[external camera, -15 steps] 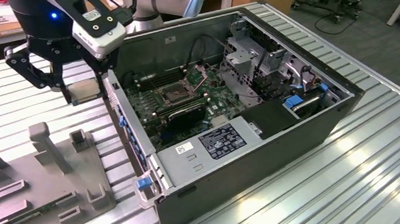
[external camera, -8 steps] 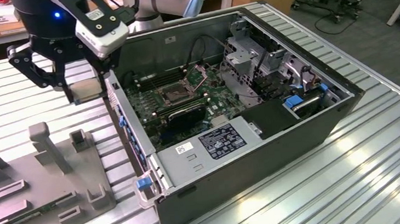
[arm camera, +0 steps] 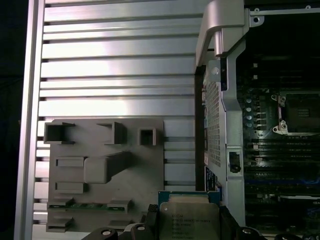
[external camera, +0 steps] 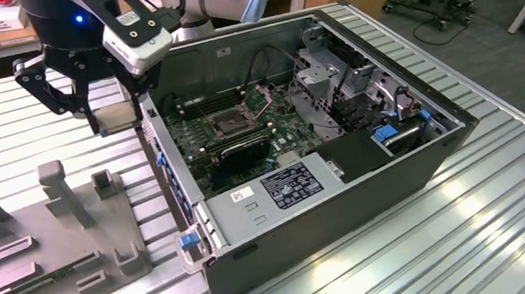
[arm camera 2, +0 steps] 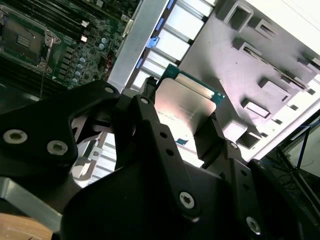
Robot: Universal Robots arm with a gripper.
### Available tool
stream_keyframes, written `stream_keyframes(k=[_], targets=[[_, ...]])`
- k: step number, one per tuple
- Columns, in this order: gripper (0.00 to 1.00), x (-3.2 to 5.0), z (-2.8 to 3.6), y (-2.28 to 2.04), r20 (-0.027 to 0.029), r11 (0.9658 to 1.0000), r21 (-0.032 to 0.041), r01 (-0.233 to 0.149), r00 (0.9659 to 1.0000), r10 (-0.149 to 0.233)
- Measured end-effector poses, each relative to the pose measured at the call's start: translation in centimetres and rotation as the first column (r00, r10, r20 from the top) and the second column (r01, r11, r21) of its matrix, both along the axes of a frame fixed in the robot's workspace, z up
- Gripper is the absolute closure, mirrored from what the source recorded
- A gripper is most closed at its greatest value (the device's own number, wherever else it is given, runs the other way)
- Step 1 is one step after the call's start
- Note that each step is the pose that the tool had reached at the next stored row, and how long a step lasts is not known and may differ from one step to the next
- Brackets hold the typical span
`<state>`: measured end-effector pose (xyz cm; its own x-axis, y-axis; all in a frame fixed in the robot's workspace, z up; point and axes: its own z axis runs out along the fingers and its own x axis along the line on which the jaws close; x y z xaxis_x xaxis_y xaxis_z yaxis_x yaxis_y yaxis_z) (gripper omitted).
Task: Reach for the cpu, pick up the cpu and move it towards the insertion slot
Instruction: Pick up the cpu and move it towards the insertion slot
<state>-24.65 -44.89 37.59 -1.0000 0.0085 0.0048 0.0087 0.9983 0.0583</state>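
Observation:
The cpu (external camera: pixel 116 116), a small flat square with a pale metal face, hangs in the air just outside the open computer case's wall, on the exterior view's left. My gripper (external camera: pixel 113 122) is shut on it, its black fingers (external camera: pixel 48 92) pinching two opposite edges. Both wrist views show the cpu (arm camera 2: pixel 187 102) (arm camera: pixel 189 216) held between the fingers, above the ribbed table beside the case. The insertion slot (external camera: pixel 226 124), a shiny metal frame with a dark centre, sits on the green board inside the case, to the exterior view's right of the cpu, and appears in both wrist views (arm camera 2: pixel 20 34) (arm camera: pixel 300 113).
The case wall (external camera: pixel 163 164) with blue tabs stands between the cpu and the board. A grey plastic fixture (external camera: pixel 31 241) with recesses and upright posts lies on the ribbed metal table (external camera: pixel 500 218); a long green strip (external camera: pixel 49 279) rests in it. Drive cages (external camera: pixel 333 82) fill the case's far side.

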Motion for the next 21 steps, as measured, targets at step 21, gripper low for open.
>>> stream_keyframes(k=[21], targets=[[0.45,0.96,0.0,0.0,0.0,1.0,0.0,0.0,1.0,0.0]])
